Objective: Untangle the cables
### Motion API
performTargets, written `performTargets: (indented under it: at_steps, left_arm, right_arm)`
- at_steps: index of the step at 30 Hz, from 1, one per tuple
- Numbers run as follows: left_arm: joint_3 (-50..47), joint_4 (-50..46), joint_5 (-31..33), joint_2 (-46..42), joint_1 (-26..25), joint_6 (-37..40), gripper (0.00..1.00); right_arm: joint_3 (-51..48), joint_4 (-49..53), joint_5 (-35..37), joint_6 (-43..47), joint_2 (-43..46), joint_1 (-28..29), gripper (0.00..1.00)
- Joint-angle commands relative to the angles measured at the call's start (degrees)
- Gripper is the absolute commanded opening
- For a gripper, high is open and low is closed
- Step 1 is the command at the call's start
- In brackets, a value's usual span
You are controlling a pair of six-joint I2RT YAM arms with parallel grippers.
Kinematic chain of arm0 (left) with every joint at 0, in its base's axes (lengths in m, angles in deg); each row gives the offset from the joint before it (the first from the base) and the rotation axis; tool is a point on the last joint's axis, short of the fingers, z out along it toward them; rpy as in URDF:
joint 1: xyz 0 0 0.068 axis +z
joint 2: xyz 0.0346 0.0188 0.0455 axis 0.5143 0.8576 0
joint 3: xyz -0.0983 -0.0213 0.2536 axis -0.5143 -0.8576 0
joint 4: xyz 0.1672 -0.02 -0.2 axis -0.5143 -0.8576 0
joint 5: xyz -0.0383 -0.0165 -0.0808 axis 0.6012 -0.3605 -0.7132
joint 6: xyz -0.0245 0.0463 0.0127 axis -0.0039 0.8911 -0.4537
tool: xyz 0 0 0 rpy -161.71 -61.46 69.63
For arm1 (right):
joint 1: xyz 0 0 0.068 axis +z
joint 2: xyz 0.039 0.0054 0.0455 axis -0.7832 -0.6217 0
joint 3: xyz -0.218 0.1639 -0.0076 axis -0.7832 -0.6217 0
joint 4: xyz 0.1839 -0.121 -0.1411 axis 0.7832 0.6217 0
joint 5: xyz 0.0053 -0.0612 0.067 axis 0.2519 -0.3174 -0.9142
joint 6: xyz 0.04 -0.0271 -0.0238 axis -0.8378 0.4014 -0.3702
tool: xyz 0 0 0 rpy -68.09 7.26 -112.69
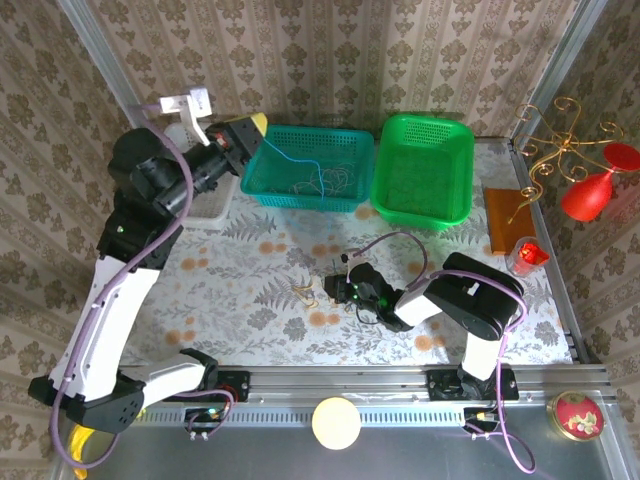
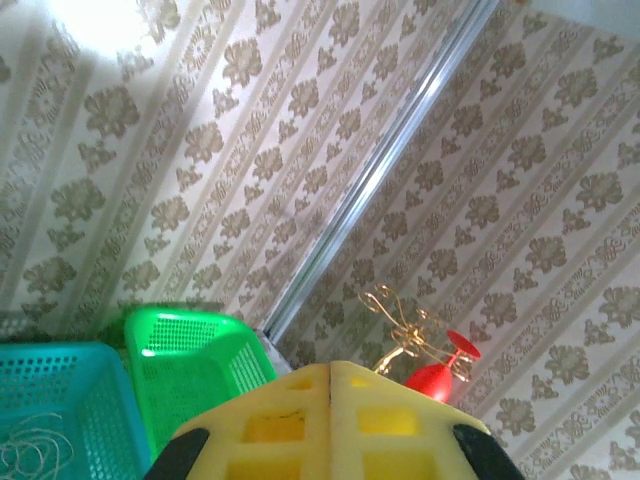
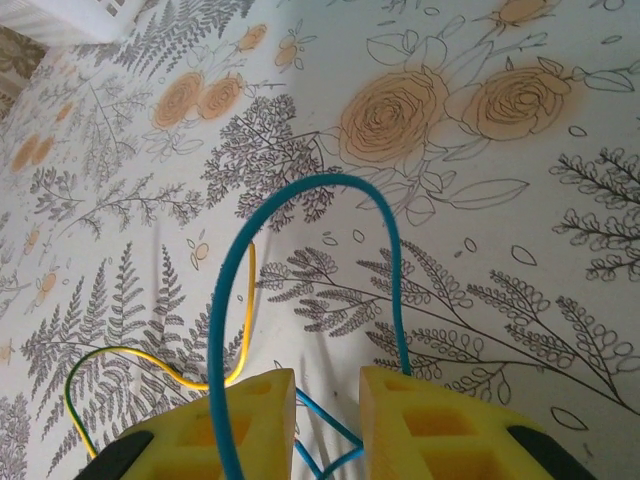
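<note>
right gripper (image 3: 327, 385) low over the worktop (image 3: 520, 210), jaws a little apart, narrow gap. thin blue strands run through that gap; nothing looks pinched. blue cable (image 3: 300, 183) rises by the gripper's left finger, arches forward over the worktop and comes back down at the inner edge of the right finger. yellow cable (image 3: 248, 300) lies just left of the gripper, curving under the blue loop and crossing behind it. in the top view the right gripper (image 1: 340, 288) sits touching or just beside a small yellowish clump (image 1: 308, 293) off its tip.

left gripper (image 2: 330, 372) is raised off the worktop, jaws pressed together, no gap at the seam. from above the left gripper (image 1: 255, 128) hangs just beside the teal basket (image 1: 300, 200). a thin blue line seems to run from near its tip into the basket; cannot tell if it is pinched. below and left of this gripper, loose wires (image 2: 30, 455) lie in the teal basket (image 2: 90, 400); they show from above too (image 1: 325, 180). green basket (image 1: 420, 125) further off to its right, contents not readable.

progress, as a judgement: partly done. some cables look sorted into the teal basket. the blue and yellow ones at the right gripper cross each other, so that clump is left to separate.
</note>
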Motion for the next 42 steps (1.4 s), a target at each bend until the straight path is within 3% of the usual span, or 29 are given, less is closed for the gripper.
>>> performTargets:
  at_steps: [1,8,15,21,34,42]
  left_arm:
    - [2.9,-0.7,-1.6,0.1,2.7,1.9,0.00]
    - [4.2,-1.3,-1.9,-0.5,8.7,2.1,0.00]
    - [-1.2,-2.8,-0.2,-1.7,15.4,4.2,0.00]
    - [-6.7,-2.1,0.6,-1.7,22.2,6.2,0.00]
    - [-11.5,10.1,-6.1,3.5,39.5,3.4,0.00]
    - [-12.6,17.8,-8.1,10.3,44.4,1.5,0.00]
  right_arm:
    - [-0.9,-1.8,2.8,-1.0,-1.0,0.1,0.26]
    - [-1.3,-2.2,1.9,-1.1,-0.2,0.1,0.28]
    - [-0.3,2.7,-0.6,-0.9,6.3,0.1,0.49]
    - [1.2,10.4,-1.1,0.5,13.9,0.0,0.58]
    - [3.4,23.9,0.8,2.4,26.5,-0.1,0.65]
    - [3.9,28.3,0.7,2.6,29.9,-0.3,0.65]
